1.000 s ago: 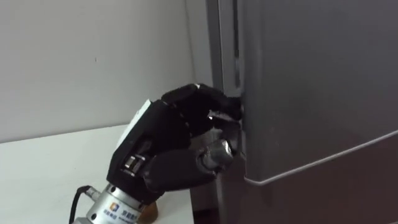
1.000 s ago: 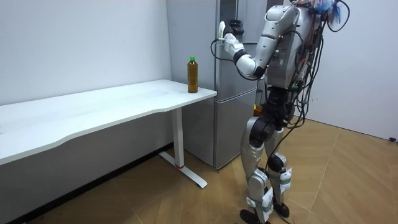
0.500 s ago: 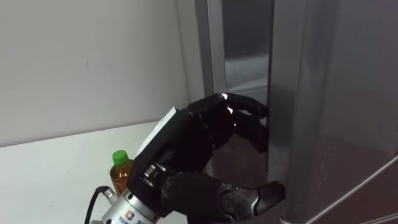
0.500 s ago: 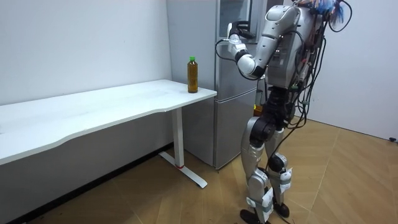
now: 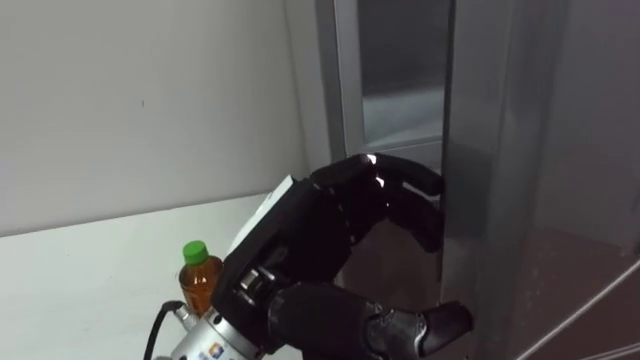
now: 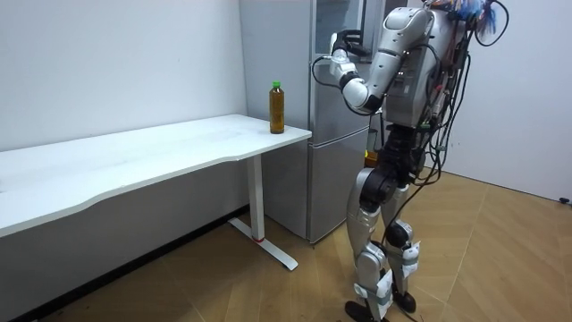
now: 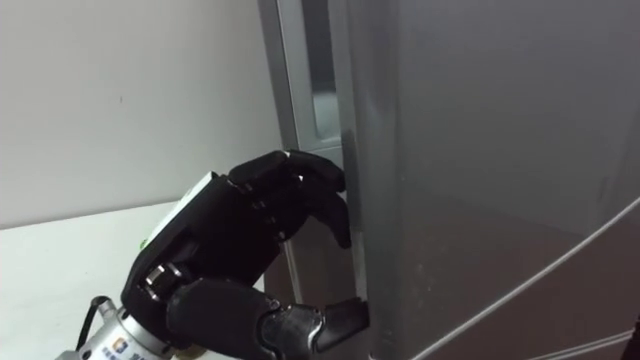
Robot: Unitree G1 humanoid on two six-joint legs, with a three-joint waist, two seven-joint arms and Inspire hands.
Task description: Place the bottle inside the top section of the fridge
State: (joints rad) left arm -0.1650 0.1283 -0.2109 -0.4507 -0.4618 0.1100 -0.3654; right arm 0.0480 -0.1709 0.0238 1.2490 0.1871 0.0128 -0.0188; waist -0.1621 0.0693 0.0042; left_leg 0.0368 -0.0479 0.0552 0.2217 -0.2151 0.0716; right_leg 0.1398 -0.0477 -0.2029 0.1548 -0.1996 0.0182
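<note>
While the bottle (image 5: 200, 276) stands upright at the corner of the white tabletop (image 5: 90, 270), just beside the fridge (image 6: 326, 179), the left hand (image 5: 300, 250) is open, its fingertips at the edge of the upper fridge door (image 5: 560, 150), thumb against the outer face; the door stands ajar; the robot stands upright before the fridge.

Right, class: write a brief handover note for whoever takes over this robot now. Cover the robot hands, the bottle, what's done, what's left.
Left robot hand: open, fingertips at the edge of the upper fridge door.
Bottle: upright on the white table, not held.
Done: door partly open.
Left: open it wider, fetch the bottle, place it inside.
</note>
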